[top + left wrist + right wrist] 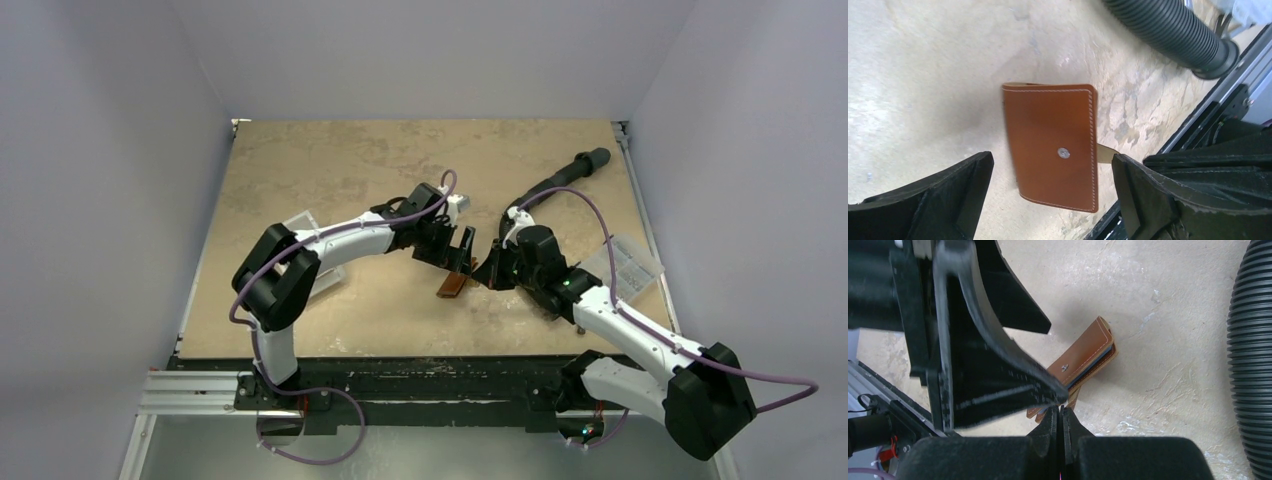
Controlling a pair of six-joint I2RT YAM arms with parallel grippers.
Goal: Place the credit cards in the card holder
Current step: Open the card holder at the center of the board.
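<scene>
Brown leather card holder point(1053, 145) hangs folded shut above the tan, stone-patterned tabletop point(330, 160), near the middle of the table and between the two wrists; its outer face is up, with pale stitching along the border and the metal snap button point(1063, 152) towards one long edge. In the left wrist view a short olive-tan strap point(1105, 153) juts from that edge and passes out of sight behind a black finger.

In the right wrist view a thin bluish-grey edge point(1099, 358) shows between the two leather leaves; whether it is a card or pocket lining cannot be told.

Left gripper point(1052, 161) hangs over the card holder with its jaws spread wide, one finger on either side of the wallet's width and neither visibly touching it. Right gripper point(1060, 412) has its two fingers pressed together at the end of the wallet where the strap leaves it; the tips sit just beside the leather, and it cannot be told whether anything is pinched between them.

Black corrugated hose point(560, 180) lies across the far right part of the table, well apart from the wallet; a clear printed packet point(630, 262) rests near the right edge; a clear plastic box point(300, 222) sits on the left, partly hidden behind the left arm.
</scene>
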